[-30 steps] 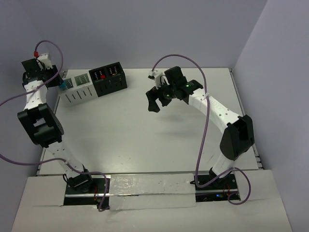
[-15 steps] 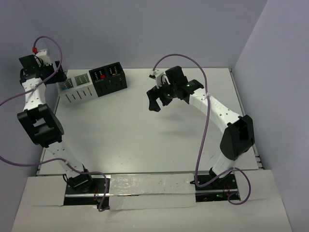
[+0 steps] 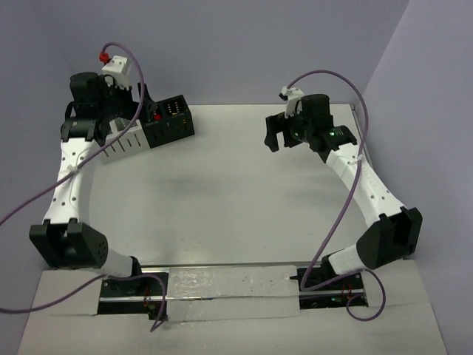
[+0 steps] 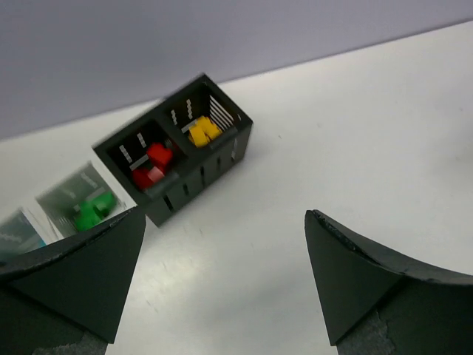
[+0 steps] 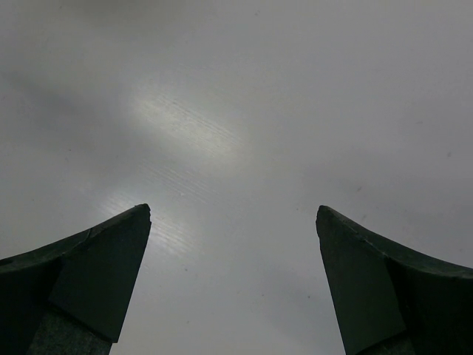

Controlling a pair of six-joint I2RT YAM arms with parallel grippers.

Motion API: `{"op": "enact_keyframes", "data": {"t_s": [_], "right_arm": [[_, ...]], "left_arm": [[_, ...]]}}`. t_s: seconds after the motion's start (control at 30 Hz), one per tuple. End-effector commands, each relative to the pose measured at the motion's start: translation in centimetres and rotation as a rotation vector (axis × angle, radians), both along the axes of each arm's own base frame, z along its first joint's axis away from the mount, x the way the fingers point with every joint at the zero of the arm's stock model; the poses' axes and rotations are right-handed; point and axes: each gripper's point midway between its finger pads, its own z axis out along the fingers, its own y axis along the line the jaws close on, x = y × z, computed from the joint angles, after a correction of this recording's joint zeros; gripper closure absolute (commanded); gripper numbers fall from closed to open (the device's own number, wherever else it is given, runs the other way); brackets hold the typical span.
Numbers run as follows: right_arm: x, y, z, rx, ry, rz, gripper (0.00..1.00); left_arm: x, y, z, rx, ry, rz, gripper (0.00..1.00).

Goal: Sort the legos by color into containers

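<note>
Top view, table and room: A white table (image 3: 222,200) sits in a corner of plain lilac walls (image 3: 222,44).
Top view, containers: The black container (image 3: 171,122) and white container (image 3: 122,146) stand side by side. The left arm (image 3: 74,159) reaches across the white one and hides part of it.
Top view, right gripper: The right gripper (image 3: 281,139) hangs with its fingers parted and both containers well off to its left.
Left wrist, table: White tabletop meets the lilac wall ahead.
Left wrist, legos: Ahead and left of the fingertips, red legos (image 4: 151,164) and yellow legos (image 4: 203,132) fill the black container's two recesses. A green lego (image 4: 94,211) lies in the blurred white container, farther left.
Left wrist, left gripper: The left gripper (image 4: 225,214) is spread wide, holding and touching nothing.
Right wrist, table: Bare grey-lit tabletop with a faint sheen.
Right wrist, right gripper: Fingers wide apart, nothing between them.
</note>
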Motion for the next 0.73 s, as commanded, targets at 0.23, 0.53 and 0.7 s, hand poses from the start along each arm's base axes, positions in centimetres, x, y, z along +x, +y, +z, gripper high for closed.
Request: {"op": "enact_keyframes", "data": {"t_s": [0.23, 0.53, 0.7], "right_arm": [[-2.1, -5.0, 2.1, -0.019, -0.172, -0.210, 0.00], [-2.6, -6.8, 1.9, -0.017, -0.197, -0.277, 0.00], [-2.7, -7.0, 2.1, -0.012, -0.199, -0.284, 0.00]], "left_arm": [[-6.3, 0.8, -3.4, -0.076, 0.045, 0.108, 0.01], [-7.4, 1.8, -3.7, -0.037, 0.011, 0.157, 0.01], [-7.2, 1.3, -3.7, -0.036, 0.019, 0.164, 0.01]]}}
